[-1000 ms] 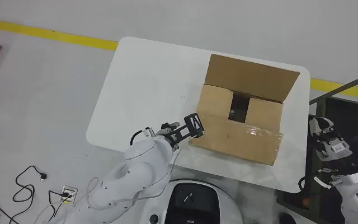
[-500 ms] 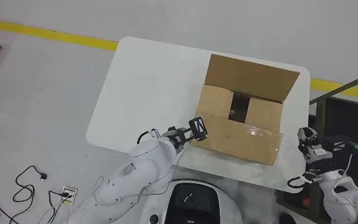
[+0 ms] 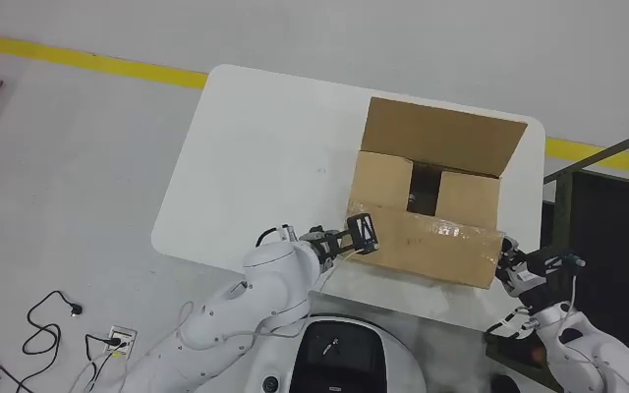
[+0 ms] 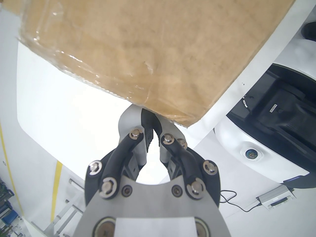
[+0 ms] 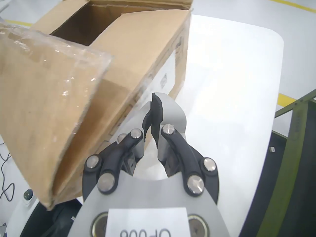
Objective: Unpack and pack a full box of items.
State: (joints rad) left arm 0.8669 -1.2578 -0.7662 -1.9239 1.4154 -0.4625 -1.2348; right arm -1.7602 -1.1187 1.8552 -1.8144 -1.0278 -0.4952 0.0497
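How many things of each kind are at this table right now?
Cardboard box: 1
Table: 1
End effectors: 2, the left end effector and the right end effector
Total: 4

You have one cardboard box (image 3: 423,246) with four flaps, one white table (image 3: 265,147), and two grippers: the left gripper (image 4: 150,120) and the right gripper (image 5: 155,104).

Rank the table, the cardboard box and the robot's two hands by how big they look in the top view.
1. table
2. cardboard box
3. left hand and right hand: both look about the same size, so I can't rank one above the other.
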